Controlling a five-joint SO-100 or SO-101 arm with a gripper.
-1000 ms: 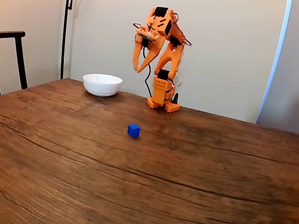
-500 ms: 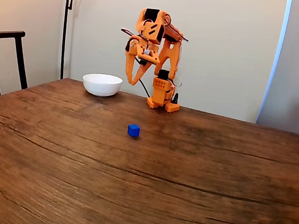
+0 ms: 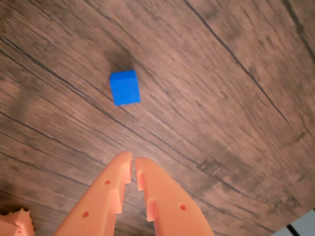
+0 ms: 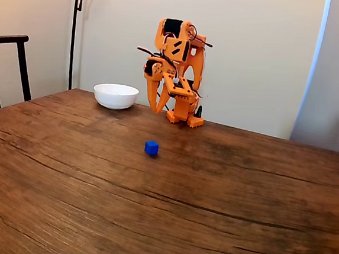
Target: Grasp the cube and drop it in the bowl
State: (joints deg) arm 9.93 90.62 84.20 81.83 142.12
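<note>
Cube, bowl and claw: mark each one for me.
cube [image 3: 124,87], wrist view, middle of its top face
bowl [image 4: 115,98], fixed view, outer front wall
claw [image 3: 133,161], wrist view, midway between the two fingertips

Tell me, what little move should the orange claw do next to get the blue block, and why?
Probably open its fingers and reach forward and down toward the cube. The gripper looks nearly shut, with only a slit between its fingertips, and in the fixed view it hangs near the arm's base, apart from the cube on the table. The bowl comes later.

Cube [image 4: 151,147] on table [image 4: 209,214], apart from bowl [image 4: 116,95]; arm [image 4: 175,74] folded behind.
</note>
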